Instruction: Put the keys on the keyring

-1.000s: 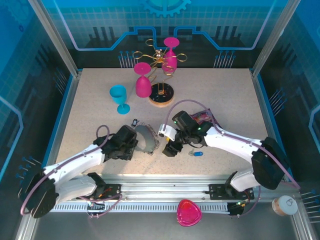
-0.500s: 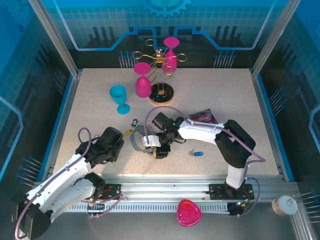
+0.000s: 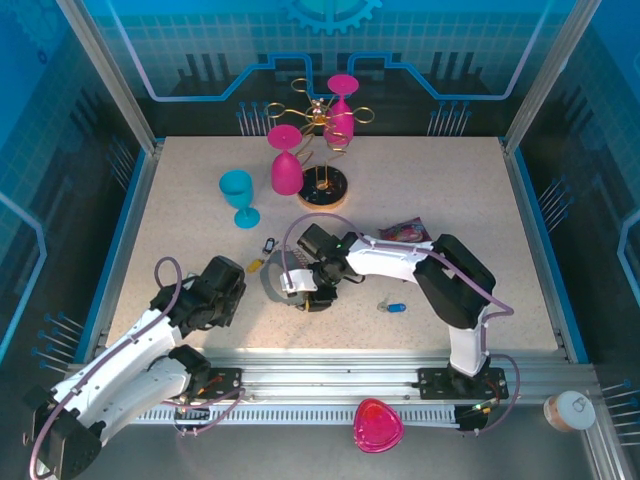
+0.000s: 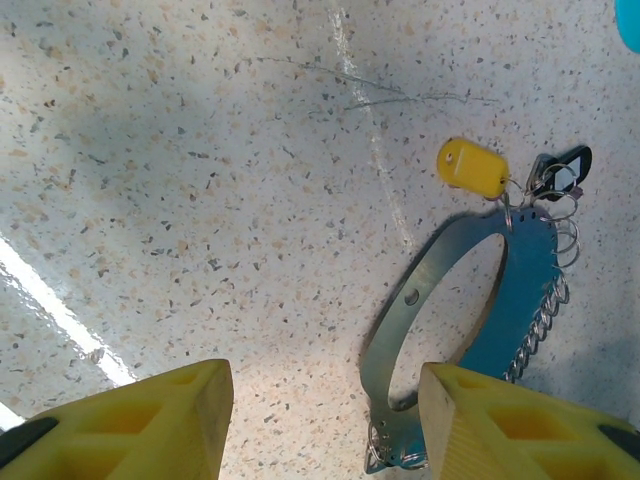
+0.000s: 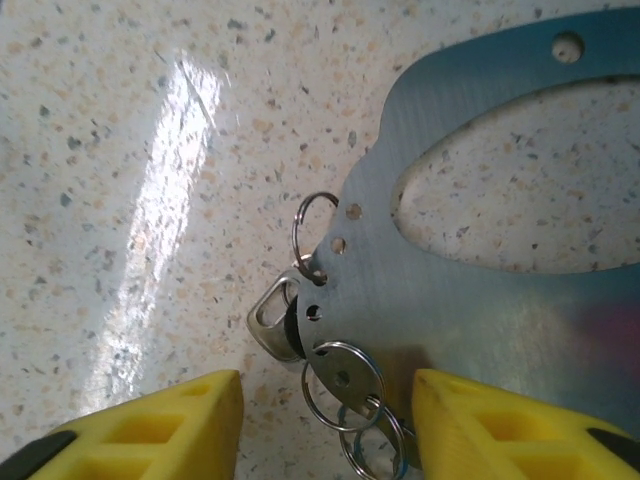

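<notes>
- Keyring (image 3: 266, 284) (image 4: 400, 315) (image 5: 470, 300), a large flat grey metal hoop, lies on the speckled table (image 3: 450, 190) at lower centre of the top view, between the two grippers. Small silver split rings (image 5: 340, 375) hang from holes along its edge.
- Yellow-headed key (image 3: 255, 266) (image 4: 472, 167) and black-headed key (image 3: 269, 244) (image 4: 563, 172) lie at the hoop's upper end, the yellow one touching it; whether either is threaded cannot be told.
- Blue-headed key (image 3: 396, 307) lies loose, well apart, to the hoop's right.
- Right gripper (image 3: 310, 297) (image 5: 325, 430): jaws apart, straddling the split rings at the hoop's edge.
- Left gripper (image 3: 226, 290) (image 4: 325, 420): jaws apart over bare table, clamping nothing, its right finger just beside the hoop's lower end.
- Step, as judged: securing the hoop before threading. The next move likely calls for a precise pinch on the thin edge without sliding the hoop, then fetching the blue key.
</notes>
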Action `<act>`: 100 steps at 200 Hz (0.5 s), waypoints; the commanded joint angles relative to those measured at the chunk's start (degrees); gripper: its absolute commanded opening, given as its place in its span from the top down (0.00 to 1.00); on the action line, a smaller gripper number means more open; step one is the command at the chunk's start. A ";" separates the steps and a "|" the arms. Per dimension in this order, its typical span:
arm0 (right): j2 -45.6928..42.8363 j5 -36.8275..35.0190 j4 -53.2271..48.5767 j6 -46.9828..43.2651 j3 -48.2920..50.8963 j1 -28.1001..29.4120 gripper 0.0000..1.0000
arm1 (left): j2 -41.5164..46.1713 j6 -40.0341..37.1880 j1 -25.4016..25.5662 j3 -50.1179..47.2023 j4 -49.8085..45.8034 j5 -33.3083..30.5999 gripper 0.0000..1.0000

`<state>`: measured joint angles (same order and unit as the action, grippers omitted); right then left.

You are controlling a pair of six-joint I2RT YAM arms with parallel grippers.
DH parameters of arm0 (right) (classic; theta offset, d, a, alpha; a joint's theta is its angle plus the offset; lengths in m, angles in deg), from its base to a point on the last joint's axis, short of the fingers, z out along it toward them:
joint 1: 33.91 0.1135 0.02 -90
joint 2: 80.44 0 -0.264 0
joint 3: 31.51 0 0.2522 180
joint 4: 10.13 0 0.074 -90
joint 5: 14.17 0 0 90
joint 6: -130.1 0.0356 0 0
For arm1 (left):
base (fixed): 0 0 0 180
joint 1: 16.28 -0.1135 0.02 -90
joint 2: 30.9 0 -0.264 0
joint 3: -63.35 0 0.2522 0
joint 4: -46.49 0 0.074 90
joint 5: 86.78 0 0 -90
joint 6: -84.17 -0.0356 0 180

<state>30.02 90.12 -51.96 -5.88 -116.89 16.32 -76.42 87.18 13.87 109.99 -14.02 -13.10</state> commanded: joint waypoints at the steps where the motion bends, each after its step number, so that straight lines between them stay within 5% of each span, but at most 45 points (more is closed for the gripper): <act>1: 1.92 -0.75 -1.05 -0.63 -1.99 0.55 0.57 | 0.51 0.66 -0.32 -0.72 -1.42 -1.23 0.48; 100: 0.84 0.32 -2.70 -1.57 -1.49 0.89 0.78 | 0.52 1.20 -0.32 -1.14 -1.29 -1.42 0.48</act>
<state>31.33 89.35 -52.01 -6.53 -117.45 16.37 -76.42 87.20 13.87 109.62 -14.02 -13.12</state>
